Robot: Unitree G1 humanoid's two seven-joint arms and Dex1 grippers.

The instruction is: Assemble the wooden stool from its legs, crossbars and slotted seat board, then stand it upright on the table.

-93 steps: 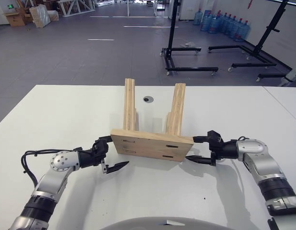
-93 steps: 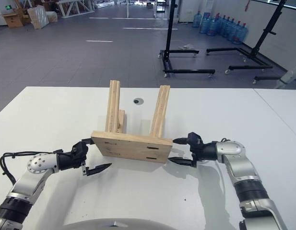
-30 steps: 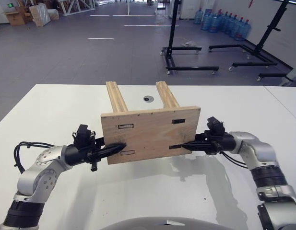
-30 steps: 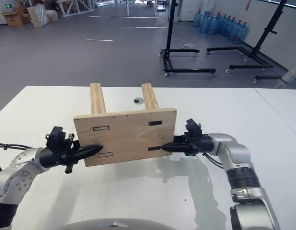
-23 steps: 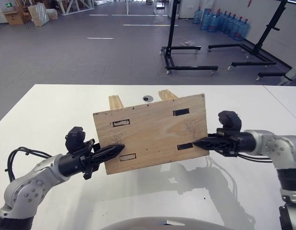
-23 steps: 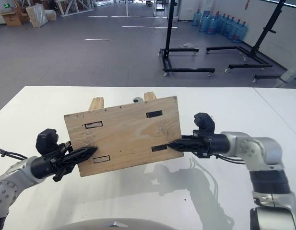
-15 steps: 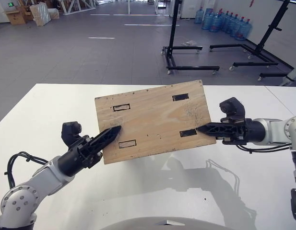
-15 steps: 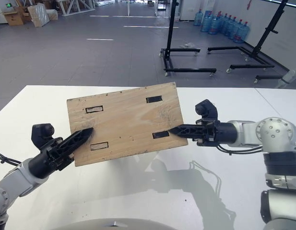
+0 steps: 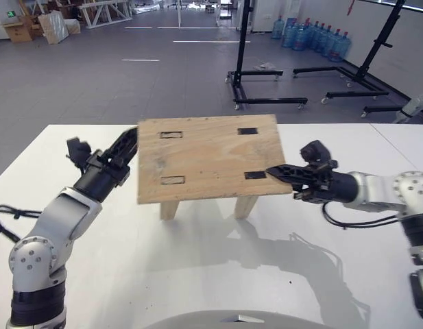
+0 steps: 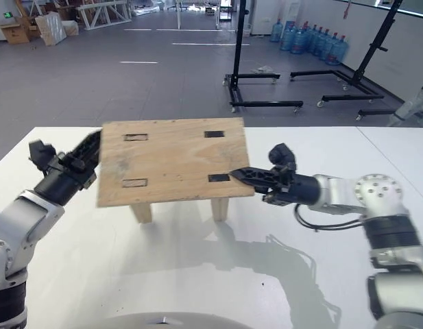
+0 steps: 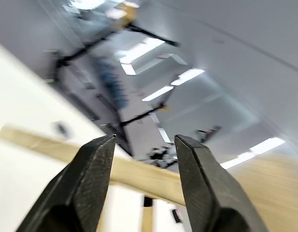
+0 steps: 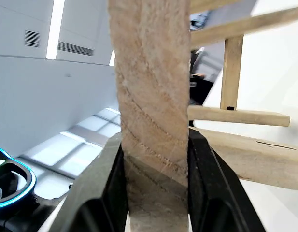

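- The stool (image 9: 208, 161) is seat-up over the middle of the counter (image 9: 197, 274), legs (image 9: 168, 208) pointing down; I cannot tell whether the feet bear on the surface
- The right hand (image 9: 280, 175) is clamped on the right edge of the seat board (image 12: 151, 87), its fingers (image 12: 98, 193) pressed against both faces
- The left hand (image 9: 127, 147) sits at the board's left edge, fingers (image 11: 91, 183) spread with nothing between them
- The wood looks stiff and fairly heavy; the slotted joints may slip, so hold the board by opposite edges, not by a leg, and keep it level
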